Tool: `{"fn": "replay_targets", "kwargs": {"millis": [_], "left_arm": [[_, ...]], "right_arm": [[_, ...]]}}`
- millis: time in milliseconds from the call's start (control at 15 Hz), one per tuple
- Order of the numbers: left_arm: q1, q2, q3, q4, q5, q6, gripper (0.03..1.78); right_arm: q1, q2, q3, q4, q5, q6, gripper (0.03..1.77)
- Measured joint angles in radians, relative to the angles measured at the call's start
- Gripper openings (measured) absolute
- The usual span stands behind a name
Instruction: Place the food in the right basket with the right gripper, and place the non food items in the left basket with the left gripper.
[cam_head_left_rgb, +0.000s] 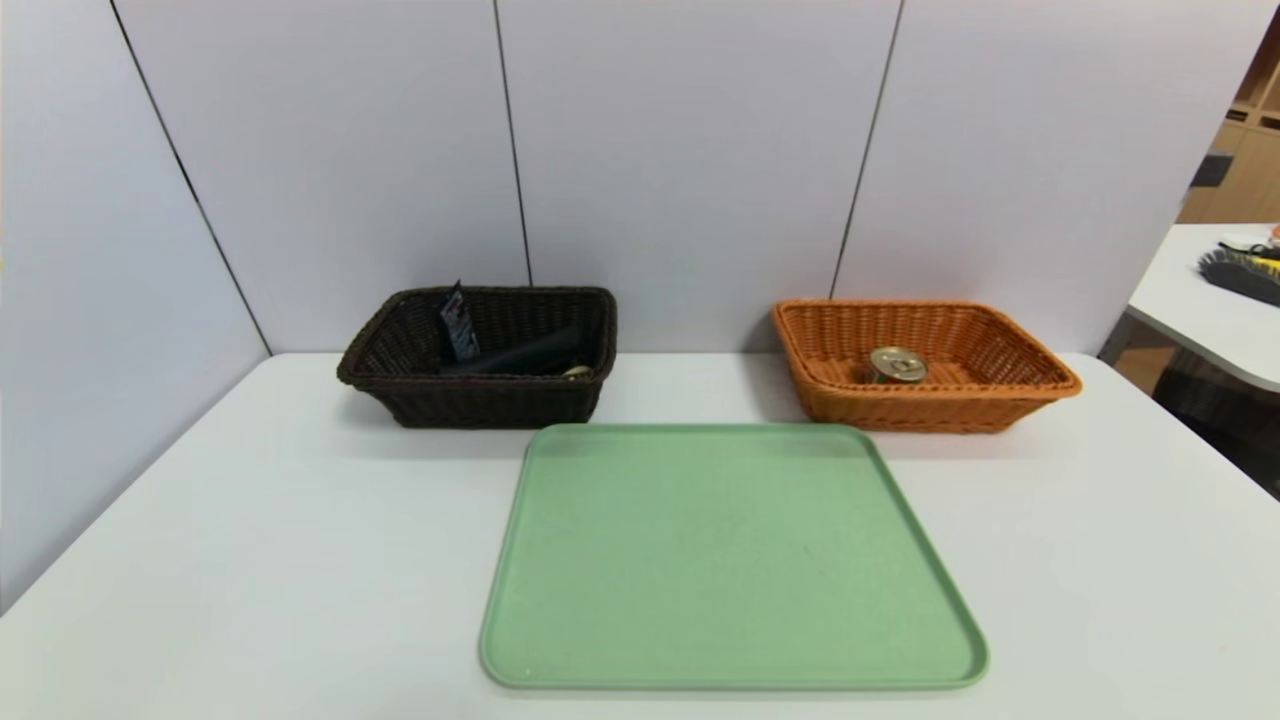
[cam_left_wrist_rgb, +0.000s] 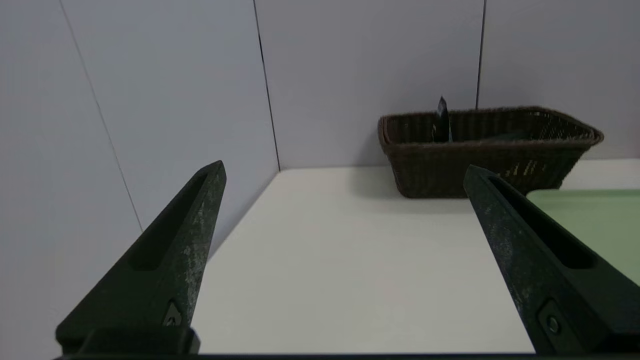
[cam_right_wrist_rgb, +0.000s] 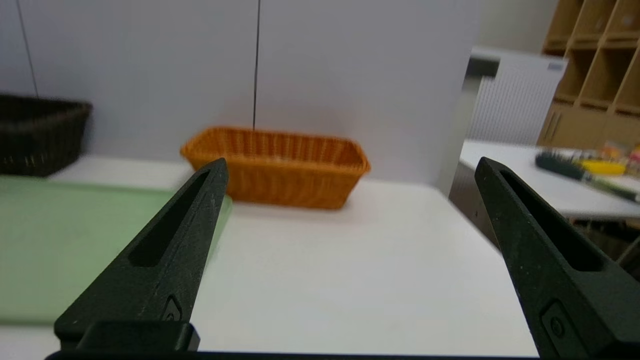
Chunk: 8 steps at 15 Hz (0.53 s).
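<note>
Your left claw (cam_left_wrist_rgb: 345, 172) is wide open, holding nothing, over the tabletop (cam_head_left_rgb: 300, 560); dark basket (cam_head_left_rgb: 490, 400) ahead of it, with tube (cam_head_left_rgb: 458, 325) and black case (cam_head_left_rgb: 520, 355) inside. Your right claw (cam_right_wrist_rgb: 352, 167) is wide open too, empty; orange basket (cam_head_left_rgb: 920, 410) ahead of it, can (cam_head_left_rgb: 897, 366) inside.

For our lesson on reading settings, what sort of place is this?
Probably a robot test station: a partitioned white table, a tray with two sorting baskets, dark and orange, behind it.
</note>
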Motion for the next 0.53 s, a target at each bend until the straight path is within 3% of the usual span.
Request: {"fn": "replay_targets", "kwargs": {"millis": [133,267,400,533], "left_arm": [[0.0,0.0,0.002,0.079,-0.016,-0.027,1.69],[0.0,0.0,0.002,0.149,-0.07,-0.065,1.69],[0.0,0.0,0.002,0.217,-0.124,-0.093,1.69],[0.0,0.0,0.002,0.285,-0.131,-0.092,1.69]], "right_arm": [[0.0,0.0,0.002,0.137,0.001,0.001,1.7],[0.0,0.0,0.003,0.253,0.027,0.008,1.7],[0.0,0.0,0.003,0.325,0.063,0.011,1.7],[0.0,0.0,0.003,0.325,0.065,0.034,1.7]]}}
